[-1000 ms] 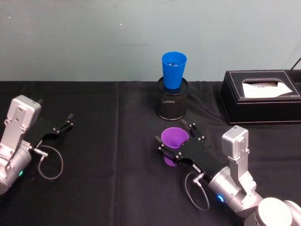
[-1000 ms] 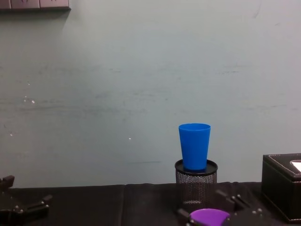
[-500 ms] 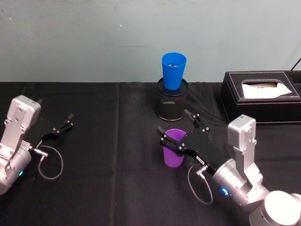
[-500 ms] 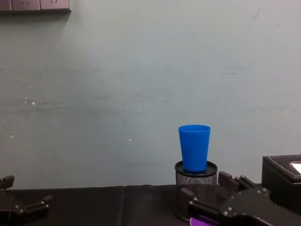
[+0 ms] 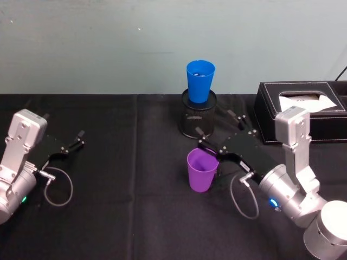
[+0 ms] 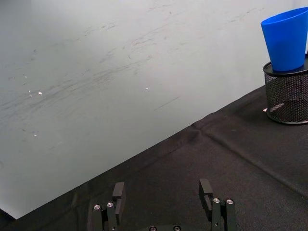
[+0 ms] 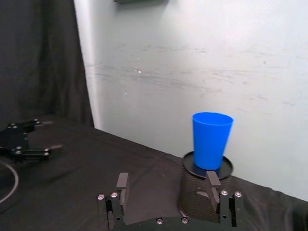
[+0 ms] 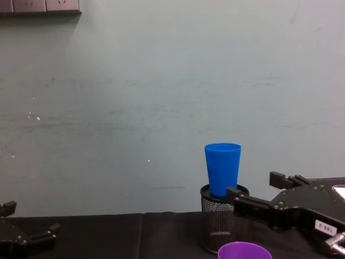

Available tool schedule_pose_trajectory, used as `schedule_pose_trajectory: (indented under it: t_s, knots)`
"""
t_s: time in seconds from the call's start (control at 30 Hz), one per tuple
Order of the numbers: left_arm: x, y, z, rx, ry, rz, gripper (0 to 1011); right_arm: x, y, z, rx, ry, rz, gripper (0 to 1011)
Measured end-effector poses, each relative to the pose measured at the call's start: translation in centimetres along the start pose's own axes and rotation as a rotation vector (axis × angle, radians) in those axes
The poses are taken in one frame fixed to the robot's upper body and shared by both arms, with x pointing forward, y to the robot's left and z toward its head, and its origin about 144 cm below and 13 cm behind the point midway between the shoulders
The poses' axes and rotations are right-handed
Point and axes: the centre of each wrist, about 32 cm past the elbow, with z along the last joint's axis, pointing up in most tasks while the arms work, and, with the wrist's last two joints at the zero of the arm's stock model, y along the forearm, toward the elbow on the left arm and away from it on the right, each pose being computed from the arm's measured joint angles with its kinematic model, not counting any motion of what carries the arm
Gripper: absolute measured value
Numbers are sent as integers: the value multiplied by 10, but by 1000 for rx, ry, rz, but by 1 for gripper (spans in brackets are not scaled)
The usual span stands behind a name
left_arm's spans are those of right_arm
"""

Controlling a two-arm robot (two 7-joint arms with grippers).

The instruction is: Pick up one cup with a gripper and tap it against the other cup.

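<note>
We see the purple cup [image 5: 202, 169] upright on the black table [image 5: 135, 216], just before the mesh holder [image 5: 198, 120] (which carries the blue cup [image 5: 200, 81]). The right end effector [image 5: 219, 130] hangs spread wide and empty just beside the purple cup, while the left end effector [image 5: 75, 142] rests open far left.

- This looks like a lab or test room: a table [image 5: 135, 227] draped in plain black cloth stands against a bare, scuffed pale wall [image 8: 135, 97].
- Office props sit out: a black wire-mesh pen holder [image 5: 198, 120] and a black tissue box [image 5: 301, 111].
- Wall sockets [image 8: 40, 5] show high up.
</note>
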Motion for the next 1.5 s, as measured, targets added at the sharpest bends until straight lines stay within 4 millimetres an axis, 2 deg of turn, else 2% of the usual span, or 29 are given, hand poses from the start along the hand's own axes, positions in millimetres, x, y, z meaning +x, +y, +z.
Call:
schedule_pose_trajectory:
  t_s: [0.2, 0.63, 1.5]
  knots:
    - [0, 0, 0, 0, 0, 0, 1000, 8, -1, -1, -14, 12, -28, 1000]
    - [0, 0, 0, 0, 0, 0, 1000, 26, -10, -15, -56, 28, -96, 1000]
    - [0, 0, 0, 0, 0, 0, 1000, 26, -11, -18, -55, 31, -98, 1000]
